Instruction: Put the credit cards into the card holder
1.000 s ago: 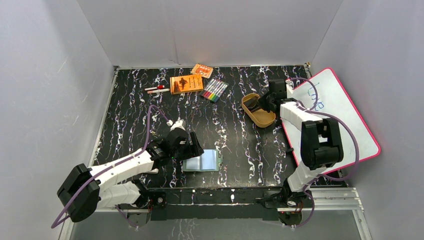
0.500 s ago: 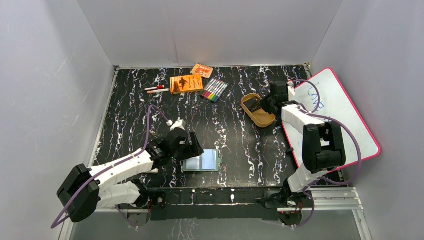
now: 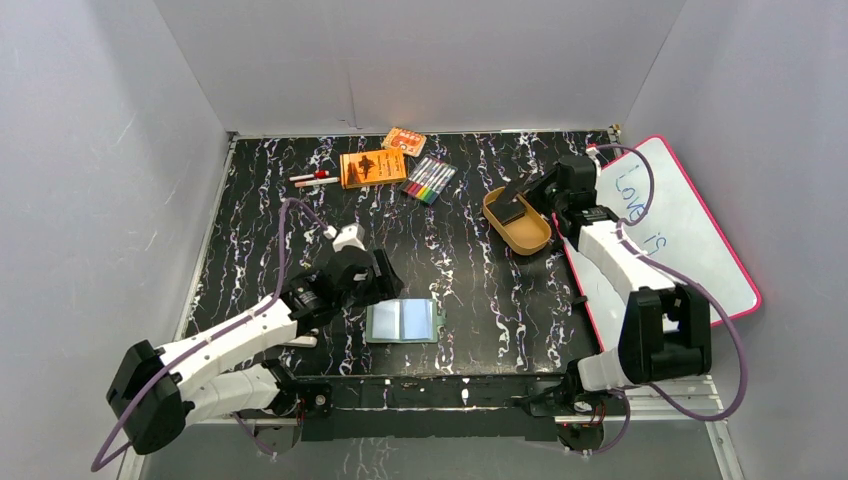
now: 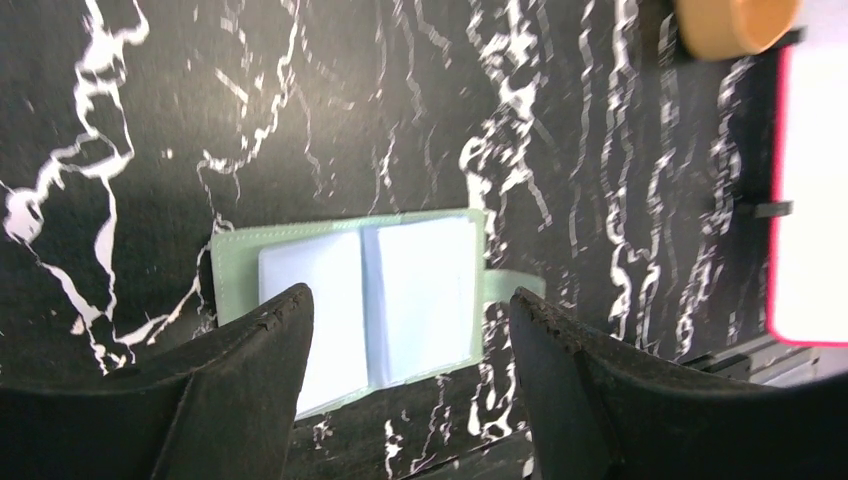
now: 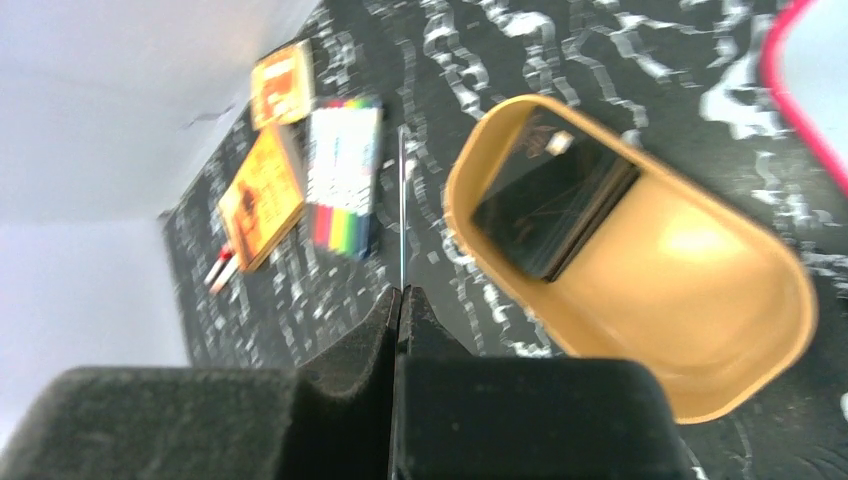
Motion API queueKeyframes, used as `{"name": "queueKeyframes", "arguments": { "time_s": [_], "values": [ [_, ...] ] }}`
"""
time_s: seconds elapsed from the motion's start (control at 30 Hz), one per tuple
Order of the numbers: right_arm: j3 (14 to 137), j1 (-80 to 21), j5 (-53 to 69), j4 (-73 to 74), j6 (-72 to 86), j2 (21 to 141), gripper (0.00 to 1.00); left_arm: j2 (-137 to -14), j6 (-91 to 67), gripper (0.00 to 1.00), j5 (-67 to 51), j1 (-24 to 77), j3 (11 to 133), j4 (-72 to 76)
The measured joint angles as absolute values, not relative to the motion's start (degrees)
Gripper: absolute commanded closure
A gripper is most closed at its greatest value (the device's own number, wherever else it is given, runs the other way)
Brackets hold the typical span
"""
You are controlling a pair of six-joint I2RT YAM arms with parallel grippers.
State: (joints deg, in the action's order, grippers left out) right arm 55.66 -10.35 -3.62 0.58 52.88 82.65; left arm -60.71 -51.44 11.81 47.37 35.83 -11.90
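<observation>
Nearest, lower centre of the top view: sage-green fold-out card holder [image 3: 402,320] lies flat and open on the black white-veined table [image 3: 470,280], pale clear sleeves up and snap tab to the right, ready for loading. Left claw [image 4: 408,310] hangs just over it with its fingers wide apart and nothing between them. Looks parked there to pin the holder or spread a sleeve, but that's my read. Further back, right of centre: right claw [image 5: 402,295] is pinched together on a thin dark credit card [image 5: 402,230], which shows edge-on in the wrist view. It's gripped by one end, so the free end can go into a sleeve. The claw is above and just beside the tan oval plastic tray [image 5: 690,260], and a second dark grey card [image 5: 555,205] leans against that tray's inner wall. So one card is lifted, one is waiting and none is in the holder yet. Next comes the carry over to the holder, well apart from the tray. The pink-edged whiteboard [image 3: 680,230] sits at the right edge. At the far edge are the pack of coloured markers [image 3: 430,179], two orange boxes [image 3: 373,168] and loose red-and-white pens [image 3: 315,179], none of them in play.
</observation>
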Motion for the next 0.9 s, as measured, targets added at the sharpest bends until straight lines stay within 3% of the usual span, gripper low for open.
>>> {"name": "queueKeyframes", "arguments": {
  "time_s": [0.13,0.4,0.67,0.9],
  "values": [
    [53.36,-10.24,4.64,-1.74,50.92,76.88,1.00,-57.65,-50.50,0.30,15.33,47.37,39.55,-12.71],
    [51.55,-10.87,24.36,-4.95,47.57,63.09,1.00,-50.28,-48.56,0.09,17.41,47.35,40.69,-6.57],
    [46.54,-15.92,40.75,-12.58,50.35,55.68,1.00,-50.63,-45.63,0.07,8.29,46.26,40.58,10.35],
    [44.27,-17.50,47.03,-17.72,55.24,55.07,1.00,-54.41,-47.46,0.07,-3.07,44.21,40.03,24.60]
  ]
}}
